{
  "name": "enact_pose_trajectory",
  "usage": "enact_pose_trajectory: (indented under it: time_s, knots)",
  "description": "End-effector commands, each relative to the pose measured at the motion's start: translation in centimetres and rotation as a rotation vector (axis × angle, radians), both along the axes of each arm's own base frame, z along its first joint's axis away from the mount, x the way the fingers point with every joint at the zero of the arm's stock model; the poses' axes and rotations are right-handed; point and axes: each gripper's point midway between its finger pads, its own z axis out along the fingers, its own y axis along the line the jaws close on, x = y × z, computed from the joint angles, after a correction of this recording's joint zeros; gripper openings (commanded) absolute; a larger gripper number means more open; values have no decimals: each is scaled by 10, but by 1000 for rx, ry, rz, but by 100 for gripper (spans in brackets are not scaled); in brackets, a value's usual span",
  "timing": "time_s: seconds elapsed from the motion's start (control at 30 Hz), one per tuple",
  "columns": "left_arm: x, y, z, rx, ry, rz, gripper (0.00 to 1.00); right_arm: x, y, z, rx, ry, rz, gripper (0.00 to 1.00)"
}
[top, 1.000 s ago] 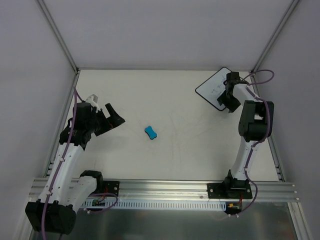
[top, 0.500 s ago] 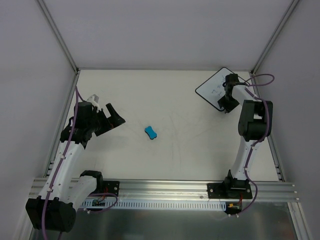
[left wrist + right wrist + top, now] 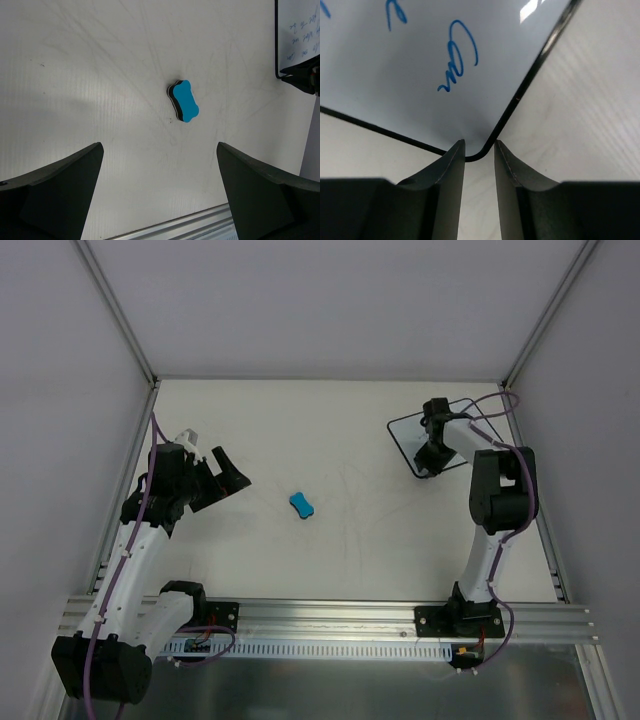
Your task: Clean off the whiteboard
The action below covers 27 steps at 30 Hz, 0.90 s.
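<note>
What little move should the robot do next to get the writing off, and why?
Probably drag the whiteboard toward the middle of the table with the right gripper. The left gripper's jaws stand wide open with the eraser lying untouched on the table ahead, and the whiteboard has blue writing on it. The right gripper sits at the board's corner.

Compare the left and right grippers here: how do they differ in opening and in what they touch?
The left gripper is open wide; the right gripper is almost closed, with only a narrow gap. The left gripper holds nothing, the blue eraser lying apart ahead of it on the table; the right gripper has a corner of the whiteboard between its fingers. Both have dark fingers.
</note>
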Motion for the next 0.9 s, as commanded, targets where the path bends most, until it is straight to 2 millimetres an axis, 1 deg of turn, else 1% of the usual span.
enact_pose_trajectory:
  time_s: [0.0, 0.03, 0.07, 0.17, 0.2, 0.23, 0.27, 0.37, 0.4, 0.43, 0.47, 0.5, 0.6, 0.63, 0.67, 0.7, 0.73, 0.77, 0.83, 0.87]
  knots:
    - [2, -6, 20, -13, -57, -39, 99, -48, 35, -1, 26, 119, 103, 33]
    - [3, -7, 20, -13, -56, -41, 99, -52, 42, -2, 22, 124, 133, 33]
    - [2, -7, 20, -14, -56, -42, 99, -63, 55, -4, 18, 142, 183, 34]
    - [2, -8, 21, -17, -57, -50, 99, -80, 74, -6, -9, 162, 278, 34]
    - [1, -8, 20, -18, -55, -51, 99, -92, 86, -9, -7, 178, 323, 34]
    - [1, -8, 20, -19, -58, -50, 99, -99, 92, -10, -4, 185, 344, 34]
    - [0, -8, 19, -20, -55, -53, 99, -110, 106, -12, 3, 194, 397, 34]
    - [-2, -10, 18, -25, -53, -58, 99, -133, 121, -16, -11, 219, 480, 35]
    - [-2, -10, 18, -29, -50, -61, 99, -142, 132, -16, -21, 223, 534, 35]
    - [-3, -11, 18, -32, -52, -64, 99, -150, 134, -18, -28, 235, 561, 35]
    - [-4, -11, 18, -34, -53, -67, 99, -160, 145, -19, -21, 245, 614, 35]
    - [-4, -12, 17, -36, -51, -67, 99, -167, 149, -21, -20, 259, 665, 35]
    - [-7, -13, 16, -40, -50, -74, 99, -189, 160, -26, -15, 301, 768, 35]
    - [-8, -13, 16, -41, -50, -75, 99, -193, 161, -24, -13, 298, 784, 35]
    - [-8, -13, 16, -43, -53, -77, 99, -202, 158, -27, -20, 315, 794, 36]
    - [-9, -13, 15, -44, -49, -77, 99, -205, 155, -26, -20, 315, 795, 36]
    - [-10, -14, 15, -48, -48, -83, 99, -206, 154, -24, -20, 309, 796, 36]
    - [-10, -15, 15, -50, -49, -85, 99, -206, 153, -16, -15, 283, 802, 36]
    - [-12, -15, 13, -51, -45, -90, 99, -213, 146, -11, -19, 283, 812, 36]
    - [-12, -16, 13, -53, -43, -92, 99, -214, 144, -4, -19, 268, 821, 36]
